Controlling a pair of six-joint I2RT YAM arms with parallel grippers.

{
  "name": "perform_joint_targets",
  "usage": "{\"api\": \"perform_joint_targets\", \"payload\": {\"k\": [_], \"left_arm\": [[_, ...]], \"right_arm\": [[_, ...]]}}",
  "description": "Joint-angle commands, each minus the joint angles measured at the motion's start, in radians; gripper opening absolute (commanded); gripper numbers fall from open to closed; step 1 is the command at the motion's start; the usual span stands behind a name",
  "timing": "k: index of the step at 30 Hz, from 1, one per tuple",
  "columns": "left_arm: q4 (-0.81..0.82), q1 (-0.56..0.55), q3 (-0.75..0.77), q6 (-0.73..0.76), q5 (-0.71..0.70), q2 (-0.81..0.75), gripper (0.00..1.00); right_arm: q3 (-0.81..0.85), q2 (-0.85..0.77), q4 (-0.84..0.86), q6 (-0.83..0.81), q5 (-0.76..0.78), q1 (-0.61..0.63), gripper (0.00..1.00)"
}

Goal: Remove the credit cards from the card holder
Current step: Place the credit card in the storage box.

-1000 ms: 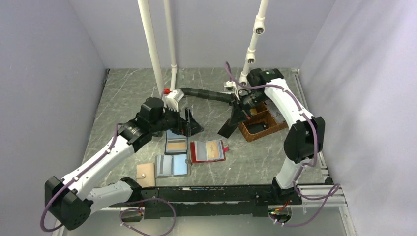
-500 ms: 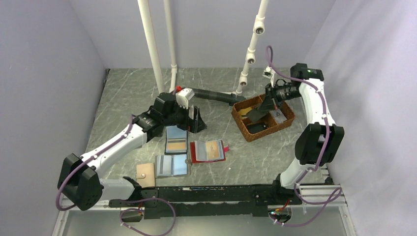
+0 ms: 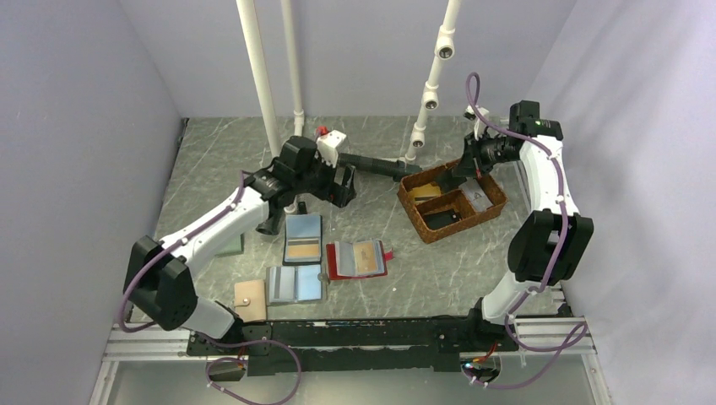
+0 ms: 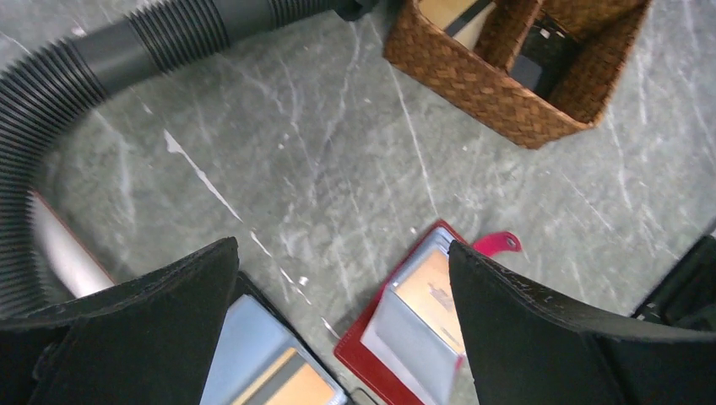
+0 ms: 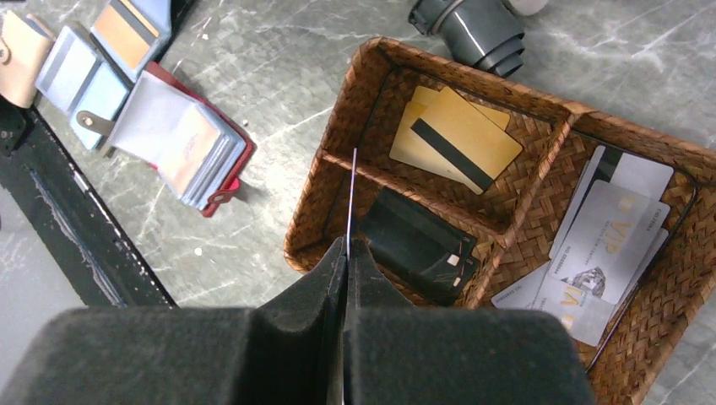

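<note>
Entry, right wrist view: you can read "VIP" in pale letters on two of the grey cards (image 5: 610, 226) lying in the right-hand compartment of the woven basket (image 5: 473, 94). Their smaller print is too fine to read.

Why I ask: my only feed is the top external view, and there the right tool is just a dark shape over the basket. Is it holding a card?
Observer: Yes. In the right wrist view the right tool is shut on a thin card, seen edge-on, above the basket.
Operator: Where is the left tool relative to the card holder, and is it open?
Observer: In the left wrist view the left tool is open and above the card holder, not touching it. A tan-orange card shows in one sleeve.
</note>
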Motion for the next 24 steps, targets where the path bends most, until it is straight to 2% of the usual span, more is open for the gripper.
{"api": "perform_joint_targets", "payload": {"k": [1,6,8,13,17,20,24], "left_arm": [[-0.068,-0.004,0.113,0.118,-0.077,0.054,0.99],[-0.095,-0.004,0.159,0.149,-0.079,0.105,0.99],[-0.111,-0.003,0.181,0.208,-0.079,0.126,0.99],[-0.145,0.02,0.231,0.276,-0.075,0.174,1.0],[-0.127,0.049,0.271,0.258,-0.024,0.204,0.99],[-0.095,0.057,0.24,0.228,-0.003,0.213,1.0],[-0.069,0.06,0.223,0.176,0.026,0.197,1.0]], "right_arm": [[-0.056,-0.047,0.061,-0.02,0.002,-0.016,0.0],[-0.124,-0.083,0.003,-0.241,-0.08,-0.028,0.0],[-0.135,-0.086,-0.051,-0.314,-0.102,-0.03,0.0],[-0.202,-0.114,0.05,-0.3,-0.049,-0.035,0.0],[-0.119,-0.051,-0.047,-0.39,-0.046,-0.031,0.0],[-0.101,0.008,-0.034,-0.333,-0.002,-0.031,0.0],[-0.09,0.04,-0.07,-0.342,-0.024,-0.008,0.0]]}}
